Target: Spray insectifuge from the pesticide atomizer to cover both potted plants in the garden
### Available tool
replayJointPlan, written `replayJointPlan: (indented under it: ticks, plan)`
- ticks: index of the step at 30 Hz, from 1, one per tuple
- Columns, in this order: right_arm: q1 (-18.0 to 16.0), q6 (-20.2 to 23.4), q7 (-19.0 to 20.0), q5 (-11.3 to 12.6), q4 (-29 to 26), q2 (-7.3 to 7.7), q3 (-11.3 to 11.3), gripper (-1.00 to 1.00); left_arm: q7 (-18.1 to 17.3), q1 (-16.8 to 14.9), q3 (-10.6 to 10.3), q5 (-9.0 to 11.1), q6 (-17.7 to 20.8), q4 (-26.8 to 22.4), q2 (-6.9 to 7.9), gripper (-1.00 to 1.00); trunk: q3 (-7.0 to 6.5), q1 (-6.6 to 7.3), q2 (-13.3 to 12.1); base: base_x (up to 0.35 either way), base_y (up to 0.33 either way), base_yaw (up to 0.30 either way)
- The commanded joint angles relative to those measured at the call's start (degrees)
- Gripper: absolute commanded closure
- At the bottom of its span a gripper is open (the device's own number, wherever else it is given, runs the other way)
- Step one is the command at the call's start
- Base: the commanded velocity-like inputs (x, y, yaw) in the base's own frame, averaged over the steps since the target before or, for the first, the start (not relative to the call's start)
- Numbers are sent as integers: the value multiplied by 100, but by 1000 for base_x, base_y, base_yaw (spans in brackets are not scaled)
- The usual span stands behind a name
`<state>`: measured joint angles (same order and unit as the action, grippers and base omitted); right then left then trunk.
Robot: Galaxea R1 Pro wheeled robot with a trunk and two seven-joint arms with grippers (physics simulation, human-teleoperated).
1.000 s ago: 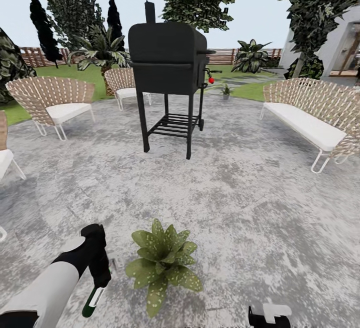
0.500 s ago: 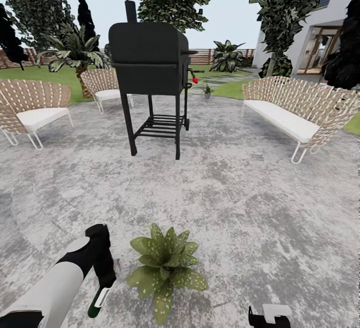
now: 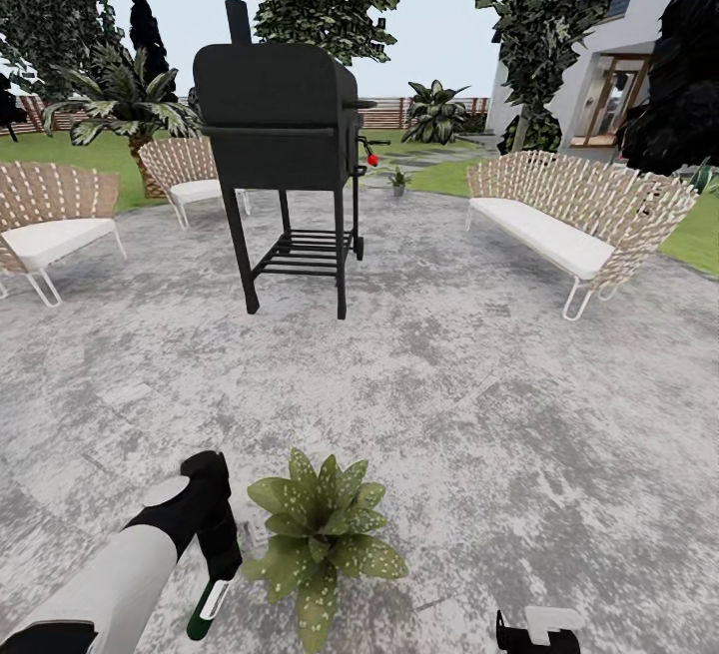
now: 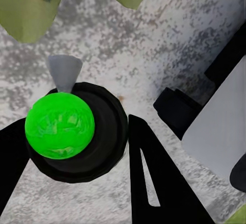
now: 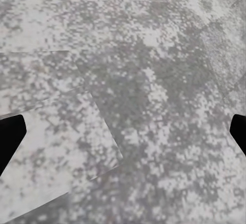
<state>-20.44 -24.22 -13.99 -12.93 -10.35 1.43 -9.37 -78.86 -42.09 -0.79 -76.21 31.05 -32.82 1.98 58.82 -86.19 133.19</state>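
Observation:
My left gripper (image 3: 218,559) hangs low at the front left of the patio, shut on the pesticide atomizer (image 3: 207,609), a slim dark green bottle with a white band that points down. In the left wrist view the atomizer (image 4: 60,125) sits between the two black fingers (image 4: 151,178), its bright green end and grey nozzle facing the camera. A potted plant (image 3: 320,539), a low rosette of speckled green leaves, stands just right of that gripper; its leaves (image 4: 28,3) edge the wrist view. My right gripper (image 5: 123,131) is open over bare stone.
A black grill (image 3: 280,135) on legs stands mid-patio ahead. Woven chairs (image 3: 50,220) sit to the left, and a woven bench (image 3: 559,220) to the right. Lawn, trees, a wooden fence (image 3: 399,113) and a house lie beyond. The grey stone patio (image 3: 479,414) stretches between me and the grill.
The whole view has swung, so the grill and seats slid left in the picture. My left gripper still holds the atomizer beside the plant, now a little closer to its leaves.

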Motion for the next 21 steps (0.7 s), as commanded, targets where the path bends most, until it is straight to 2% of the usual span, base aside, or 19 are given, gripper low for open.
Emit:
replayJointPlan:
  ticks: [1,5,10,13,16,19,20,21]
  plan:
    - [-4,-16,-17,-60,7,-2,-39,-100,-53,-2,-8,-12,59,5,-5,100,5,1,2,0,0,0]
    - [-5,-13,-16,-60,7,-2,-39,-100,-37,96,-16,-32,20,295,34,100,5,1,2,0,0,-40]
    - [-4,-13,-16,-60,7,-2,-39,-100,-16,308,13,-2,-398,278,65,100,5,1,2,0,0,-7]
    - [-4,-13,-16,-60,9,-2,-35,-100,128,316,52,30,-424,229,45,100,5,1,2,0,0,-164]
    - [-4,-13,-17,-60,10,-2,-38,-100,204,315,60,35,-424,224,115,100,5,1,2,0,0,-236]
    - [-4,-20,-16,-60,7,-2,-38,-100,263,315,62,42,-429,223,151,100,5,1,2,0,0,-47]
    - [-4,-21,-16,-65,7,3,-38,-100,419,318,57,53,-431,227,142,100,5,1,2,0,0,-7]
    - [-4,-21,-16,-68,12,6,-39,-100,805,327,51,84,-447,287,142,100,5,1,2,0,0,-2]
